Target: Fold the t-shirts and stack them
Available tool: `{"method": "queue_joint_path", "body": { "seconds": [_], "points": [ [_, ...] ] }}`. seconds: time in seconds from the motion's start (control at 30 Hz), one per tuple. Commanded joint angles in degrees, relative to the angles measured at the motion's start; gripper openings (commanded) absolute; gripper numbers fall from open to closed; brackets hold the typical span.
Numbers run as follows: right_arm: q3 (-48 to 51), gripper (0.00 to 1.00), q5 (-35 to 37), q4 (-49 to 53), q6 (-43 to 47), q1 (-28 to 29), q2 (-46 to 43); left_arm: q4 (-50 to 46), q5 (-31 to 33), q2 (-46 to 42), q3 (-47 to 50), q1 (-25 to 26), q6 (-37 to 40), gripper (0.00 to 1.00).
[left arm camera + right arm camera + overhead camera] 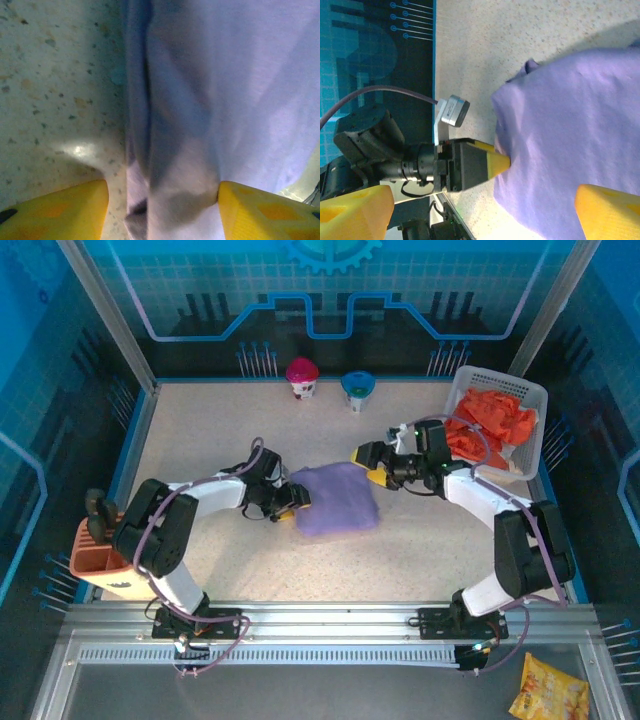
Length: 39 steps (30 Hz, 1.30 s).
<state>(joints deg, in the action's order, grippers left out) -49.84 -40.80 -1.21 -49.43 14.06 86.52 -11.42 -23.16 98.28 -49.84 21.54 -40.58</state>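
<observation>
Lavender t-shirt (337, 498) blurred, cut off between parted left pincer (162, 202)

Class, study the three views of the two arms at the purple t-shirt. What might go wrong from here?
1. The left end effector straddles a bunched edge of the purple t-shirt, with bare table showing beside one finger. Closing may catch only some layers and pull the fold apart.
2. The right end effector stands open at the opposite edge, close by, so the two might collide.
</observation>
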Motion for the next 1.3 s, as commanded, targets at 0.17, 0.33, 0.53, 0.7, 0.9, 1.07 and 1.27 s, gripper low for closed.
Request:
{"method": "queue_joint_path", "body": {
  "seconds": [0.17, 0.33, 0.53, 0.7, 0.9, 1.07, 1.27],
  "points": [
    [2.91, 0.94, -1.19, 2.09, 1.11, -2.31, -2.26, 2.59, -0.30, 5.60, -6.61, 0.73, -1.43, 0.49],
    [3.36, 0.94, -1.78, 2.01, 0.92, -3.55, -2.71, -0.36, 0.57, 6.38, -8.69, 0.87, -0.91, 0.35],
    [3.97, 0.94, -2.79, 1.22, 0.70, -4.73, -3.02, -5.65, 3.76, 5.99, -10.24, 0.78, 1.06, 0.24],
    [4.29, 0.94, -3.77, 0.86, 0.89, -5.46, -3.11, -13.59, 6.96, 6.68, -14.86, -1.06, 5.31, 0.10],
    [5.61, 0.93, -4.52, 0.18, 0.75, -6.50, -3.81, -23.71, 13.28, 9.36, -20.85, -5.78, 12.45, 0.00],
    [5.94, 0.93, -5.60, -1.76, -0.03, -6.50, -3.52, -30.29, 21.90, 12.78, -25.93, -12.45, 19.82, 0.00],
    [5.53, 0.93, -7.61, -2.02, 0.63, -6.43, -2.13, -34.24, 31.84, 15.10, -31.63, -19.52, 25.55, 0.00]
  ]
}}
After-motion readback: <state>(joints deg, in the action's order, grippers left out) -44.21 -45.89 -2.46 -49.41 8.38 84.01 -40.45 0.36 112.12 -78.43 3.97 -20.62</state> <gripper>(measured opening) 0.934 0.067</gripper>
